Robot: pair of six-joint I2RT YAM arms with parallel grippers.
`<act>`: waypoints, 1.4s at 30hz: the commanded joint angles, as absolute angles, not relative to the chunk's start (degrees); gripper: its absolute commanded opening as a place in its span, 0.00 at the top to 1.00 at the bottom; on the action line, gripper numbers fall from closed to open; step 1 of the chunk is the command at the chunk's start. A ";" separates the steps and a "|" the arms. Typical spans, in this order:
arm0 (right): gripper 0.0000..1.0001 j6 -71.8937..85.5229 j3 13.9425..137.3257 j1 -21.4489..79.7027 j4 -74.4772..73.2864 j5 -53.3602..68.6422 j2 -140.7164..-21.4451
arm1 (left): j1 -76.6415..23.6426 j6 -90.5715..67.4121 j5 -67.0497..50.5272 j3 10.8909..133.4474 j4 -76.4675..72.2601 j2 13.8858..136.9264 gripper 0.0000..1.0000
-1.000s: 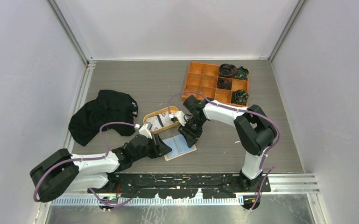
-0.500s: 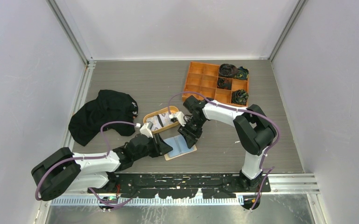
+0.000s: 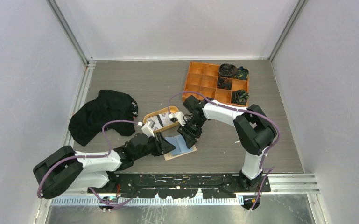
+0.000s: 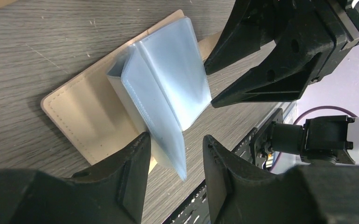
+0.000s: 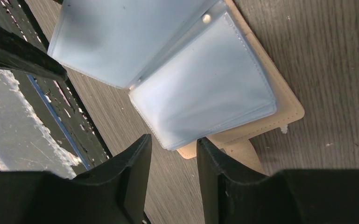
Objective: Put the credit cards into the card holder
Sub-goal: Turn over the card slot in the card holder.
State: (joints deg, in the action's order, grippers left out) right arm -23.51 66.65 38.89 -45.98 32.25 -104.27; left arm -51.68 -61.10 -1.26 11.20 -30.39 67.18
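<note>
**Open holder between two grippers – cards waiting in the tray**

The tabletop (image 3: 135,79) carried one black cloth (image 3: 102,114) at the left and one orange compartment box (image 3: 200,77) at the back right, some of its cells filled with dark rolled items. One oval tray (image 3: 163,110) sat near the middle.

The single card holder (image 3: 183,148) lay spread open just in front of the tray, tan inside up, between the two arms. It looked light and floppy. Its clear sleeves (image 4: 172,79) were thin, glossy and probably slippery, and they stood up in a fan. A page edge seemed the best place to take hold, with the cover pinned flat.

The left gripper (image 4: 175,140) stood open, its jaws straddling one raised sleeve without pinching it. The right gripper (image 5: 173,139) was likewise open at the opposite end, over the edge of the sleeve stack.

The credit cards (image 3: 158,122) lay in the tray, none in the holder yet. They were stiff, thin and flat, so likely hard to lift except by an edge. I made out a light one and something dark – the exact count was unclear.
</note>
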 commanded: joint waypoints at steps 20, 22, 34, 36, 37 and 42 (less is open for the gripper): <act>0.47 -20.04 68.67 35.51 -46.10 49.84 -101.43 | -51.87 -60.08 -6.12 17.84 -44.13 77.25 0.54; 0.46 -19.21 68.39 35.07 -45.70 51.36 -101.74 | -51.86 -60.35 -6.21 17.85 -45.42 78.50 0.55; 0.42 -13.25 67.56 32.66 -42.21 55.83 -105.29 | -51.83 -61.01 -4.42 14.97 -51.82 81.21 0.61; 0.42 -11.87 67.10 32.44 -40.87 54.66 -105.42 | -51.82 -60.87 -4.21 14.79 -51.81 81.36 0.61; 0.42 -11.56 66.98 32.39 -40.63 54.48 -105.57 | -51.81 -60.84 -4.05 14.70 -51.66 81.53 0.61; 0.46 -10.86 67.05 31.90 -40.58 56.54 -106.04 | -51.85 -60.56 -1.89 12.82 -49.84 81.00 0.61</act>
